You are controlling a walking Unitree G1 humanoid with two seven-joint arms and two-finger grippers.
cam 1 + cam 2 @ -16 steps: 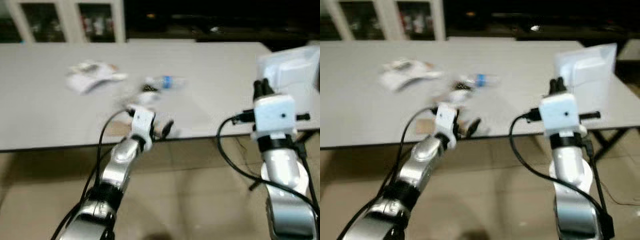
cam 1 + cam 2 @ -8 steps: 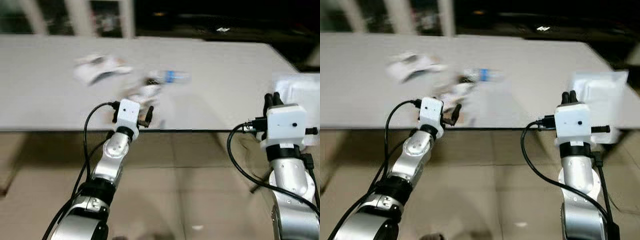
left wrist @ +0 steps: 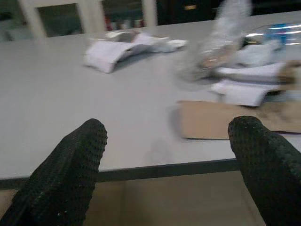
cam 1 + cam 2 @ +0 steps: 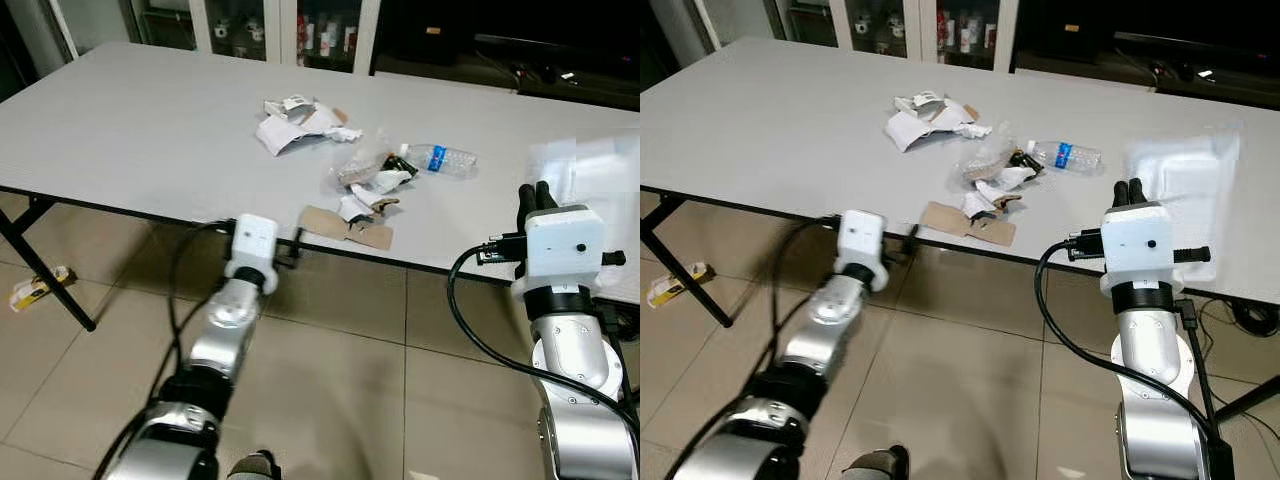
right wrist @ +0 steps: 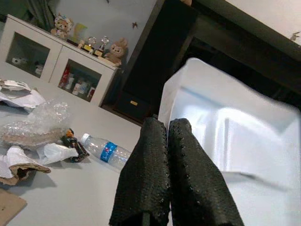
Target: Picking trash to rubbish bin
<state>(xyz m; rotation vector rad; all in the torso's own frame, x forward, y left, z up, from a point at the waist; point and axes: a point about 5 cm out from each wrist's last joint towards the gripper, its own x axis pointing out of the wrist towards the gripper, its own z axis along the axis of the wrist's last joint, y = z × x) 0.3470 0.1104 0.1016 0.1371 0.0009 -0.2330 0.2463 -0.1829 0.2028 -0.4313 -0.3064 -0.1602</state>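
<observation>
Left claw is hovering spread at the grey bench edge, facing the flat brown cardboard scrap; advise sliding one finger under its edge. Right claw is pressed together, holding the white plastic bin.

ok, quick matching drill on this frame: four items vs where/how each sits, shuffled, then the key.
1. plastic water bottle
2. flat cardboard piece
3. left gripper
4. right gripper

A. fingers pressed together
B. at the table's near edge
C. lying on its side, blue label
D. fingers spread apart, facing the table edge

Pairs: 1-C, 2-B, 3-D, 4-A
</observation>
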